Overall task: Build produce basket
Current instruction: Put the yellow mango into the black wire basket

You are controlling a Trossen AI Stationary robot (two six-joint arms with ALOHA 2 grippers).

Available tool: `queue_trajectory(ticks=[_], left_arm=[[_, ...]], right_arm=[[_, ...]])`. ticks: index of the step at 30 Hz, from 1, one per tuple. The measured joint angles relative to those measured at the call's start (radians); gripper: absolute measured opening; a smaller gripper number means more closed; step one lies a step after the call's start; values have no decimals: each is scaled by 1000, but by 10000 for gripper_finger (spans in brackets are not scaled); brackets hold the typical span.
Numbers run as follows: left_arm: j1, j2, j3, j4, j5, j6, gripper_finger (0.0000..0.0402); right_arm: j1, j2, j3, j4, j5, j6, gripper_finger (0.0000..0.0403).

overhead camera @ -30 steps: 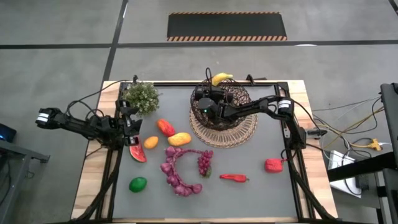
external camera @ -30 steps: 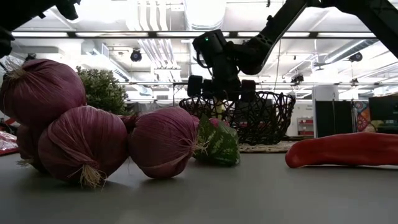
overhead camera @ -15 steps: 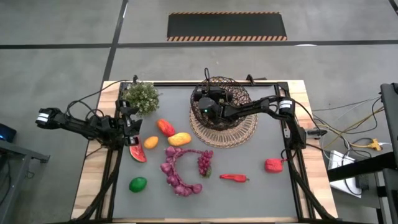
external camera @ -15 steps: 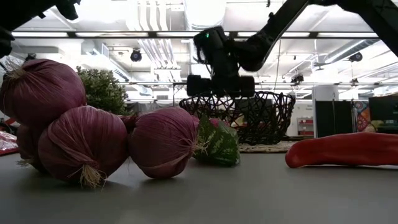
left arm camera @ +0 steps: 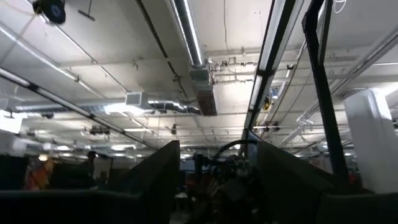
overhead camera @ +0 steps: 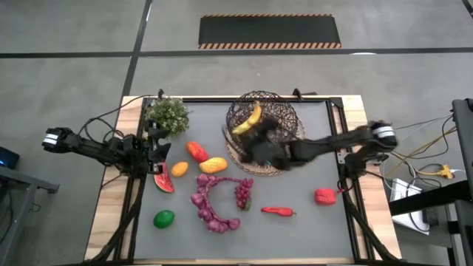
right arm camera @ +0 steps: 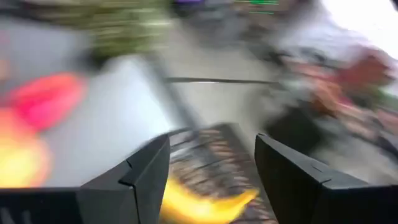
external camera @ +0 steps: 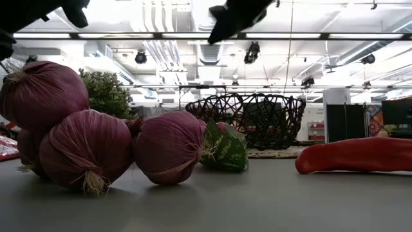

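- Basket (overhead camera: 264, 122): banana (overhead camera: 247, 119) now lies inside, released.
- Right gripper (right arm camera: 211, 180): jaws spread, empty, withdrawing from basket.
- Left gripper (left arm camera: 214, 180): open, idle beside leafy plant (overhead camera: 167, 114).
- Remaining produce awaits loading.

I'm watching my right arm reaching in from the table's right edge, stretched high and long toward the middle, smeared with motion. Its right gripper (overhead camera: 260, 151) is hanging mid-table, and in the right wrist view its two dark fingers (right arm camera: 140, 177) are standing apart with nothing between them. My left arm is lying folded at the table's left edge, its left gripper (overhead camera: 158, 145) pointing inward, fingers parted and empty.
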Motion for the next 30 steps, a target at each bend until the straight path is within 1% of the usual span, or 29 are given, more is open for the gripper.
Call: queue_trajectory(ticks=[3, 5, 6, 7, 10, 13, 16, 18, 20, 22, 25, 27, 30], left_arm=[[0, 37, 0, -9, 1, -76, 196], [0, 72, 0, -11, 3, -132, 196], [0, 94, 0, -13, 4, -168, 196], [0, 120, 0, -14, 5, -204, 196], [0, 199, 5, -9, 5, -307, 196], [0, 280, 40, -40, 6, -395, 196], [0, 352, 110, -87, 6, -462, 196], [-1, 392, 163, -215, 6, -501, 196], [-1, 416, 234, -404, 7, -533, 196], [-1, 426, 327, -651, 20, -555, 196], [-1, 459, 491, -1118, 24, -582, 196], [-1, 504, 608, -1392, 24, -591, 196], [-1, 585, 754, -1694, 23, -604, 196]], right_arm=[[85, -113, -12, -208, -243, 112, 221], [140, -182, -42, -260, -364, 165, 221], [169, -214, -65, -265, -402, 173, 221], [199, -243, -92, -263, -420, 182, 221], [283, -318, -189, -199, -416, 167, 221], [335, -382, -301, -49, -395, 100, 221], [360, -430, -409, 112, -396, 25, 221], [364, -459, -472, 199, -397, 5, 221], [363, -483, -525, 263, -396, -1, 221], [362, -505, -572, 309, -394, -3, 221], [363, -530, -627, 359, -396, 1, 221], [363, -544, -654, 387, -396, 1, 221], [362, -558, -675, 395, -395, 1, 221]])
